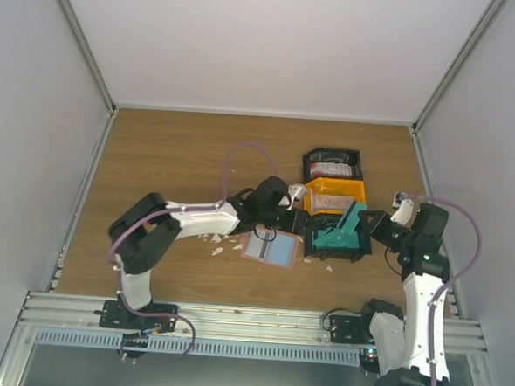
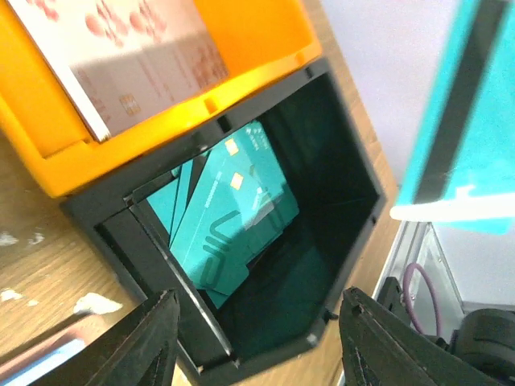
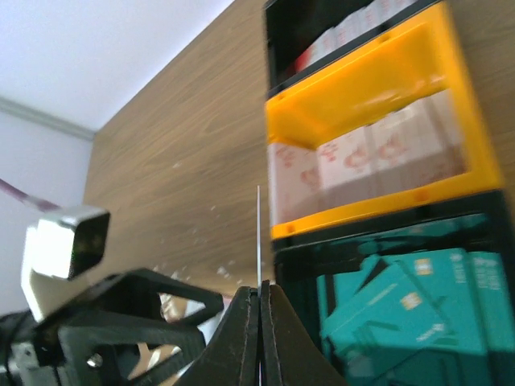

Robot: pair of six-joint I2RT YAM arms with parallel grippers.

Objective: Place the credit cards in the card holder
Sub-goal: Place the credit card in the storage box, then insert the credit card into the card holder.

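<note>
here, hovering over the black bin (image 2: 346, 161) that touches the near side of the orange bin (image 3: 362, 80): left tool (image 2: 265, 330), fingers spread well apart, gripping nothing. pinched shut on one teal card (image 2: 438, 121), just near-right of the orange bin: right tool (image 3: 259, 293), with the card standing up out of the fingertips, tilted, and showing only as a thin edge from the right wrist. lying loosely fanned inside that black bin, more teal cards (image 2: 233, 217). stacked inside the orange bin itself, whitish-pink cards (image 2: 129, 56). touching the orange bin's far side, a second black bin (image 1: 310, 161) holding red-and-white cards (image 1: 333, 170). spread open flat on the worktop (image 1: 181, 162), near-left of the orange bin: card holder (image 1: 269, 248), pale blue inside facing up; impossible to tell whether any card sits in it. scattered beside the holder, small white scraps (image 1: 217, 251).
</note>
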